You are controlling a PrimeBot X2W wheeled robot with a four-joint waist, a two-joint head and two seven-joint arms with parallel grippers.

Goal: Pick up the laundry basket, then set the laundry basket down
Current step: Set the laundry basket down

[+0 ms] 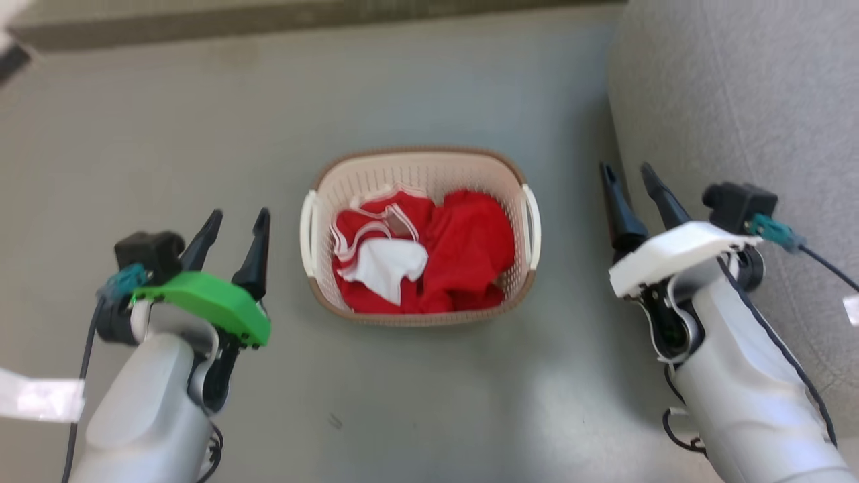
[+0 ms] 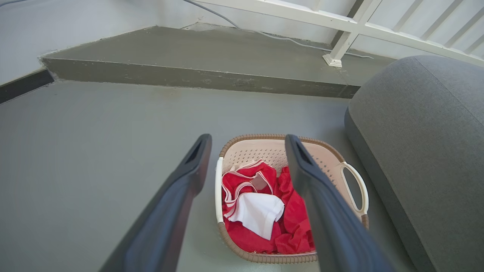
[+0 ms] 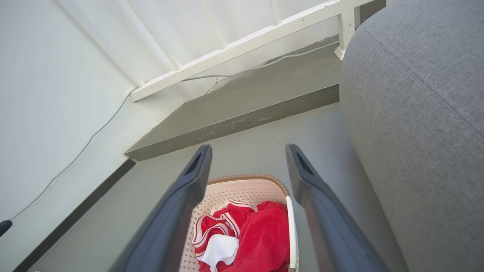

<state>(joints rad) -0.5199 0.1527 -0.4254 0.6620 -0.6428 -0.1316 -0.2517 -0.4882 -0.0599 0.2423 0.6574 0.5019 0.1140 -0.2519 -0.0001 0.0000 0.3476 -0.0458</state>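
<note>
The laundry basket (image 1: 429,171) stands on the grey floor between my arms, cream and perforated with a brown rim and a white loop handle on each short side. Red and white clothes (image 1: 429,258) lie inside it. My left gripper (image 1: 238,221) hovers open to the basket's left, apart from the near handle (image 1: 308,231). To the right, my right gripper (image 1: 631,174) is open too, clear of the other handle (image 1: 531,225). The left wrist view shows the basket (image 2: 264,149) between the open fingers (image 2: 189,177). The right wrist view shows the basket (image 3: 242,189) below the spread fingers (image 3: 302,177).
A large grey cushion or sofa (image 1: 738,100) rises close to the right of my right gripper. A raised concrete step (image 2: 196,75) runs along the far side, with a white railing (image 2: 340,26) and a cable behind it. White tape (image 1: 40,399) is on my left arm's cable.
</note>
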